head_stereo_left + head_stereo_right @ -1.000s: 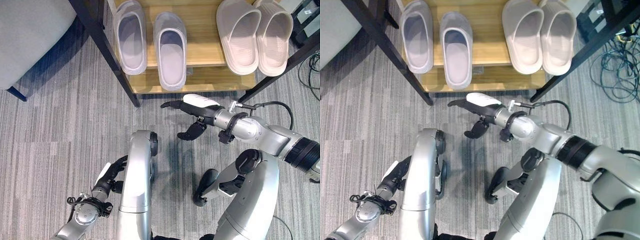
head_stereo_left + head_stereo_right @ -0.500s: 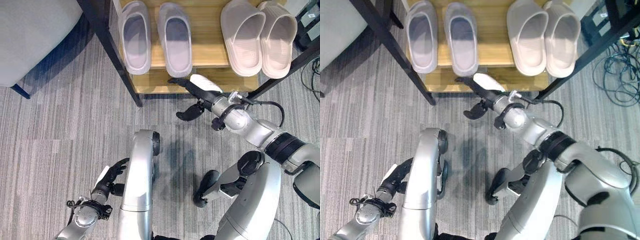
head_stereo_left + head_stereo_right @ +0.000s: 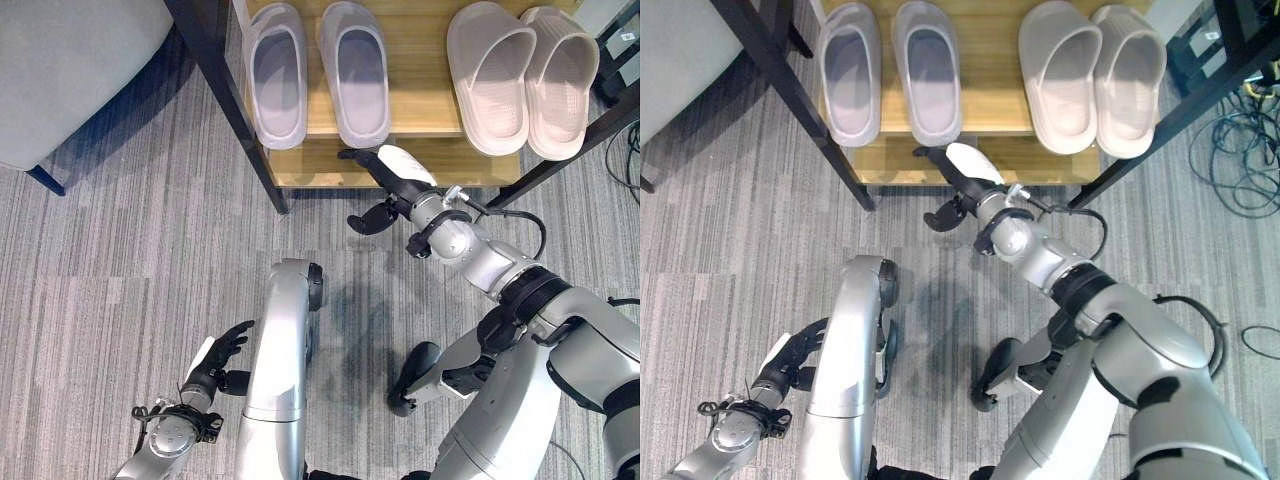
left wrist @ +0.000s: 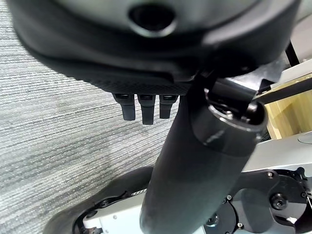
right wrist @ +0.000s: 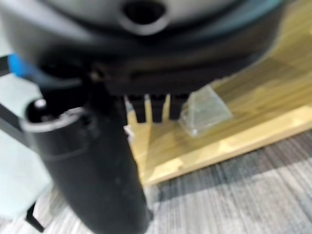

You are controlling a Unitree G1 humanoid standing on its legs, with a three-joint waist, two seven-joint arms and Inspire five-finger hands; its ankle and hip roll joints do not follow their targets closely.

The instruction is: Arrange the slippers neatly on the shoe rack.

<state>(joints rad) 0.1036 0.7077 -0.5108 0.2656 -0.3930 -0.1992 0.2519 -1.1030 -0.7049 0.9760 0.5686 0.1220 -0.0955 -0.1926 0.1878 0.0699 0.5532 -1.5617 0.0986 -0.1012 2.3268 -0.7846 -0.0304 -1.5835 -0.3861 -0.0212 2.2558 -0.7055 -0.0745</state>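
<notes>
Four slippers are seen on the upper wooden shelf of the shoe rack [image 3: 420, 118], toes pointing away from the robot. The lavender pair sits at the rack's left end: left lavender slipper [image 3: 277, 72] just beside the black rack leg [image 3: 232, 100], right lavender slipper [image 3: 359, 70] next to it, a narrow gap kept between them. The beige pair sits at the rack's right end: left beige slipper [image 3: 491, 74] and right beige slipper [image 3: 561, 78] touching or nearly touching along their inner edges. Heels of all four overhang the shelf's front edge slightly. A wide bare strip of shelf is left between the two pairs.

The right hand [image 3: 388, 180] is held just in front of the rack's lower shelf [image 3: 1040, 160], below the right lavender slipper's heel; fingers are extended and spread from the thumb, nothing gripped. In the right wrist view a small clear plastic piece [image 5: 204, 110] is seen lying on the lower shelf.

The left hand [image 3: 215, 360] hangs low over the grey striped carpet [image 3: 120, 250], well apart from the rack, fingers relaxed and empty. A grey upholstered seat [image 3: 70, 70] stands left of the rack.
</notes>
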